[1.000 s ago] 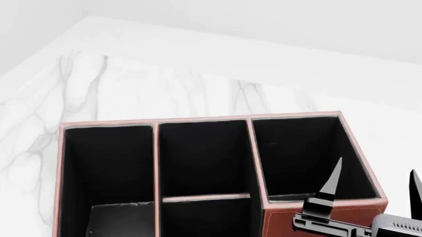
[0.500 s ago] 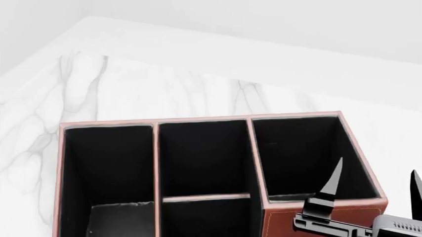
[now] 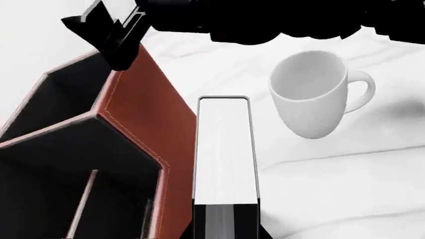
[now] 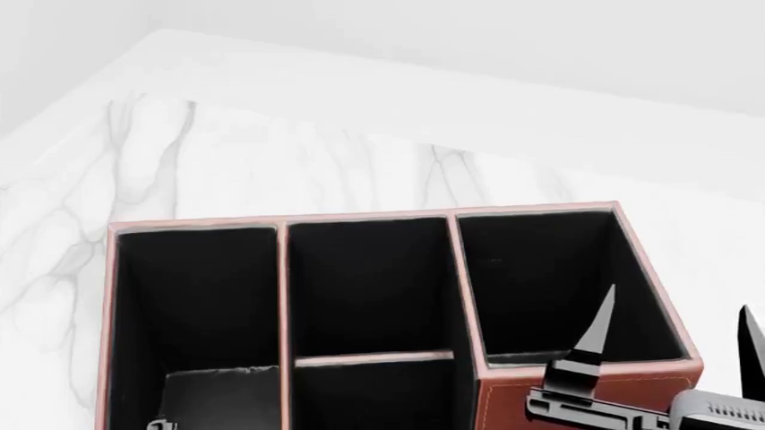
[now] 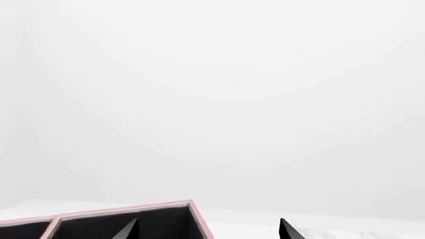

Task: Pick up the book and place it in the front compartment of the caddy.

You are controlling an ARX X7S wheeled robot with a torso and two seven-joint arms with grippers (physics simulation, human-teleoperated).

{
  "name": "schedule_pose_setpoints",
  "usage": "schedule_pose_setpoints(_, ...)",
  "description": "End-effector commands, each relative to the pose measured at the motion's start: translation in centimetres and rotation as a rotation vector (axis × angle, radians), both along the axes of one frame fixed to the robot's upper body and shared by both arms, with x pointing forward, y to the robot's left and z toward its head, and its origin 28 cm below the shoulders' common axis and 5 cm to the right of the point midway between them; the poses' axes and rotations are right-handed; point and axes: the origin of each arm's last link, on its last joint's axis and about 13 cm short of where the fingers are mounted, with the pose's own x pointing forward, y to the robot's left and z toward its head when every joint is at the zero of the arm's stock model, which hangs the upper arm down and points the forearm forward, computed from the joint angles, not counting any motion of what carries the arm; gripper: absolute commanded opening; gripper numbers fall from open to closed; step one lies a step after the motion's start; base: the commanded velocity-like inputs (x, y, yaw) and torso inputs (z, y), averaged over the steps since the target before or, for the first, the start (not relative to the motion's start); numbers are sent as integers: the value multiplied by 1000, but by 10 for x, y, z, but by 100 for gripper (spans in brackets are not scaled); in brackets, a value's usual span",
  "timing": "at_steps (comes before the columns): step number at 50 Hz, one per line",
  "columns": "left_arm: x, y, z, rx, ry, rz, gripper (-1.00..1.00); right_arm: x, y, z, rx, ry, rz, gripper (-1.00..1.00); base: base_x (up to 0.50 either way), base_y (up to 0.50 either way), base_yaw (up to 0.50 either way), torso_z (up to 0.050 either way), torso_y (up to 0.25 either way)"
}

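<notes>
The book (image 3: 224,154) stands page edges up, apparently pinched by the left gripper's fingers (image 3: 226,226), just beside the caddy (image 3: 143,119) outer wall, above the counter (image 3: 345,179); a white mug (image 3: 317,94) sits nearby; the right gripper (image 4: 669,345) hovers with fingers spread at the caddy's right end.

The reddish-brown, black-lined leather-look caddy (image 4: 358,305) is running off the head view's lower edge, hiding its near pockets. The black-covered book with white page edges (image 3: 224,164) is being cut off in the left wrist view, only its holding gripper's fingertips showing. The right gripper (image 4: 672,354)'s fingers and part of its body are showing.
</notes>
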Motion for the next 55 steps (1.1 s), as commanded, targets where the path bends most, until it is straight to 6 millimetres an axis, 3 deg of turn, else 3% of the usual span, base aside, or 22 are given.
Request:
schedule_pose_setpoints(1,8,-2,30,-50,-194,-41,-100,0,-1,-1,-6,-3,1,100,0,0,0,0,0)
schedule_pose_setpoints(25,53,-1,81,-79,-459,-14,-100,0,-1,1,-14,-4,3,100,0,0,0,0,1)
schedule_pose_setpoints(39,73,-1,94,-50,-566,-12,-100,0,-1,1,-16,-5,1,100,0,0,0,0,1)
schedule_pose_setpoints(55,103,-5,91,-74,-615,17,-100,0,-2,-3,-12,1,-3,100,0,0,0,0,1)
